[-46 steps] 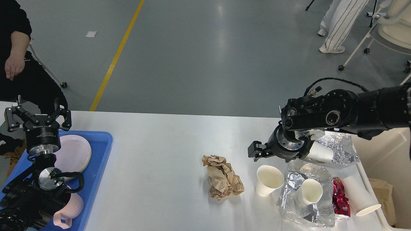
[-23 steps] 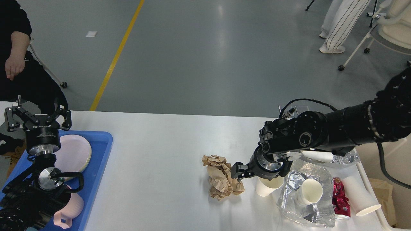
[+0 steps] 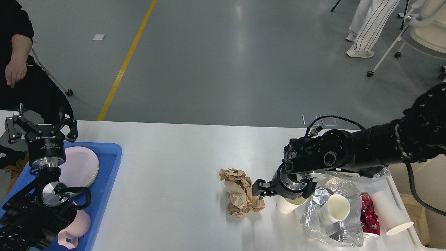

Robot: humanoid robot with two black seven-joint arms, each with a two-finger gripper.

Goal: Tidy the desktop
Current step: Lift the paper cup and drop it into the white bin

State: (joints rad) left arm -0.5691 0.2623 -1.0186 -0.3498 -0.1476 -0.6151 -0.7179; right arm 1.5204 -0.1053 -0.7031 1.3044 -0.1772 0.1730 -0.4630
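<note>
The white desktop (image 3: pixel 174 164) carries a crumpled brown paper ball (image 3: pixel 239 196) at its middle right. My right gripper (image 3: pixel 260 189) is low at the ball's right edge, not touching it; its dark fingers cannot be told apart. A white paper cup (image 3: pixel 286 206) stands half hidden under that wrist. My left gripper (image 3: pixel 41 126) hangs open and empty over the blue tray (image 3: pixel 109 164) at the far left.
Pale plates (image 3: pixel 82 165) and a pink mug (image 3: pixel 75 228) lie in the tray. At the right end are crumpled foil (image 3: pixel 329 226) with a cup (image 3: pixel 337 207) in it, a red wrapper (image 3: pixel 369 218) and a tipped cup (image 3: pixel 392 213). People stand beyond the table.
My right arm swung from the back right, down and left, until its gripper came near the brown paper ball. The left arm has not moved.
</note>
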